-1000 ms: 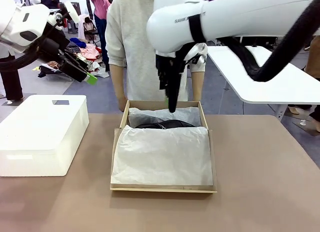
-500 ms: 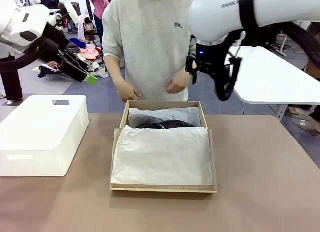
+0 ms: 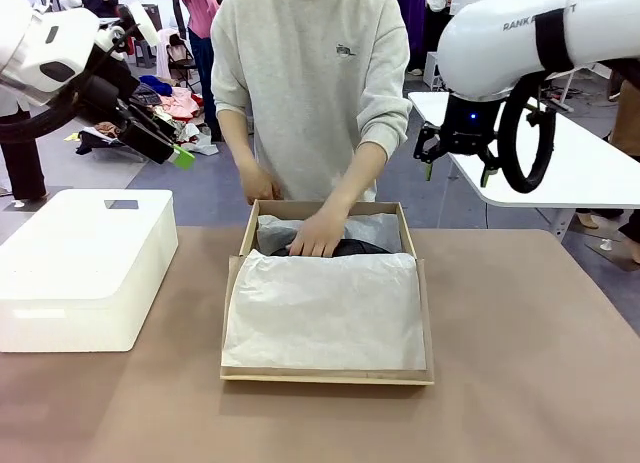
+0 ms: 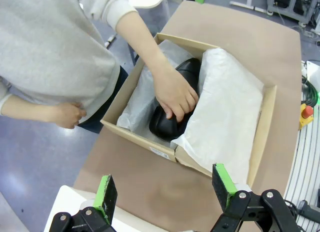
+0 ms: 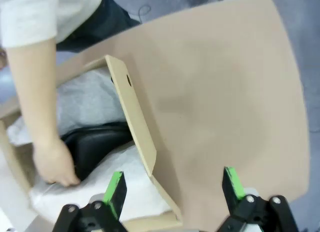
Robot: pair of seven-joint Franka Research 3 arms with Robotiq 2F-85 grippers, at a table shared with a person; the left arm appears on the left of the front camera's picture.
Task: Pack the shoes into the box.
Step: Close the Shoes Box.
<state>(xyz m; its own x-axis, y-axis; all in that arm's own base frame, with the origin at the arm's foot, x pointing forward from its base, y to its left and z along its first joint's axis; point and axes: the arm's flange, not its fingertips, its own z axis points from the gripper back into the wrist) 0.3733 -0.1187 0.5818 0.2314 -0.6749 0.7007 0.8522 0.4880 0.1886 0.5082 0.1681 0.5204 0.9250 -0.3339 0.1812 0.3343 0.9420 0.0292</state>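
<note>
The brown cardboard box [image 3: 325, 376] sits mid-table, lined with white tissue paper [image 3: 325, 308] that covers most of its inside. Glossy black shoes [image 3: 362, 248] peek out at its far end. A person's hand [image 3: 318, 238] rests on them. In the left wrist view the hand [image 4: 175, 94] presses a shoe [image 4: 167, 127] inside the box [image 4: 135, 138]. My left gripper [image 3: 170, 153] hangs open high at the left, empty [image 4: 165, 189]. My right gripper [image 3: 455, 173] is open and empty above and right of the box; its view [image 5: 174, 188] looks down on the box wall [image 5: 137, 127] and shoe [image 5: 97, 142].
A white rectangular block [image 3: 85, 263] stands on the table's left side. The person stands at the far edge, the other hand [image 3: 262, 188] by the box's back corner. A white table [image 3: 560, 163] lies behind at the right. Bare tabletop [image 3: 530, 333] spreads right of the box.
My right arm has pulled up and away from over the box to the right. The person's hand has reached down into the box onto the shoes. The left arm has stayed still.
</note>
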